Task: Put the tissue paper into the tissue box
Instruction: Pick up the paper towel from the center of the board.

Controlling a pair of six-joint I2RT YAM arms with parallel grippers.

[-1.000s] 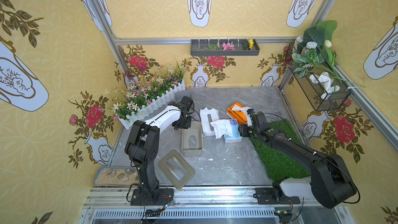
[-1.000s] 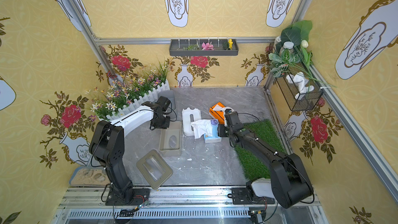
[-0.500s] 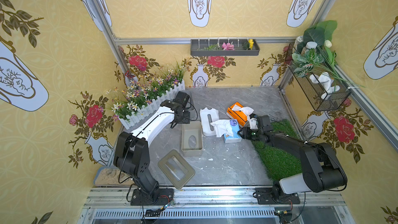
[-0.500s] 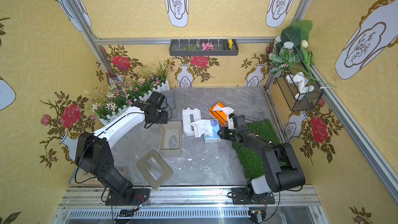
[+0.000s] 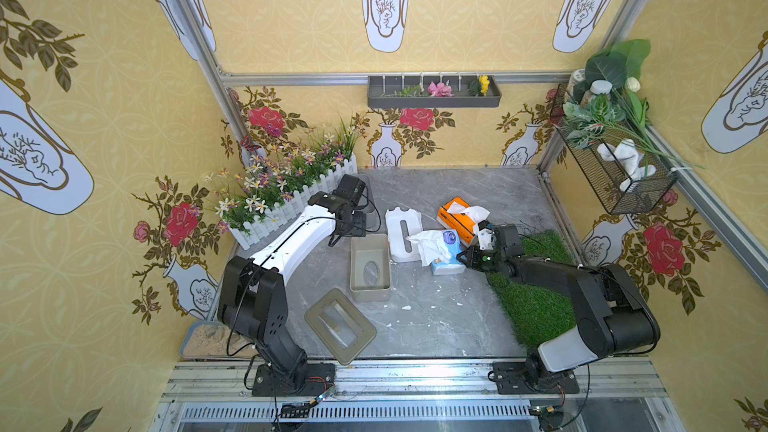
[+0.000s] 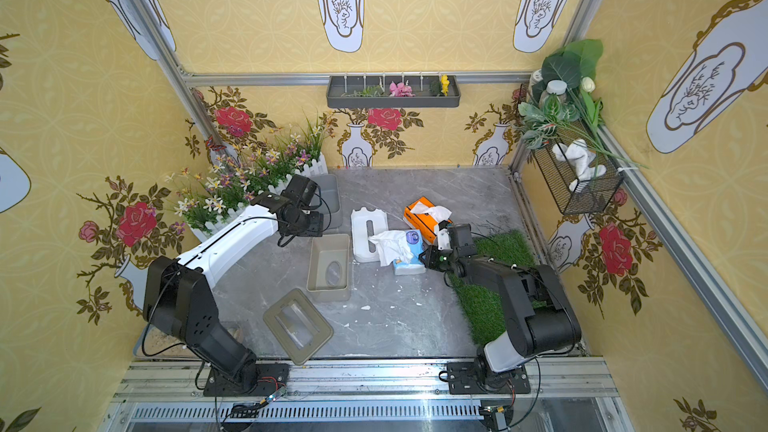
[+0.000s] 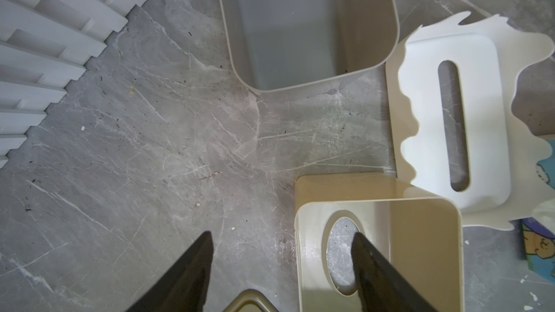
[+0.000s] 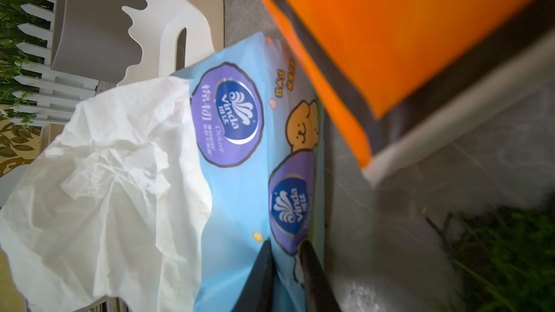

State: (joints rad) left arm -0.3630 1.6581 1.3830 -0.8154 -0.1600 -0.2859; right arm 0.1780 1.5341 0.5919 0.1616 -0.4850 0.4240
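One glossy blue tissue pack [image 5: 448,265], laid 12-to-6 o'clock, crumpled paper [image 5: 428,243] toward 9, is pinched by the right gripper [image 8: 285,243]; left gripper [image 7: 282,235] is spread

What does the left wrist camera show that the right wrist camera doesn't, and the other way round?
Left wrist only: the inside of the beige box with its oval hole, and the left jaws standing open one above bare floor, the other above the box.
Right wrist only: the orange box, the grass, and the right jaws pinched on the blue pack.
Both: the white lid, the grey tub, the fence, and the pack, though the left wrist catches only its edge.
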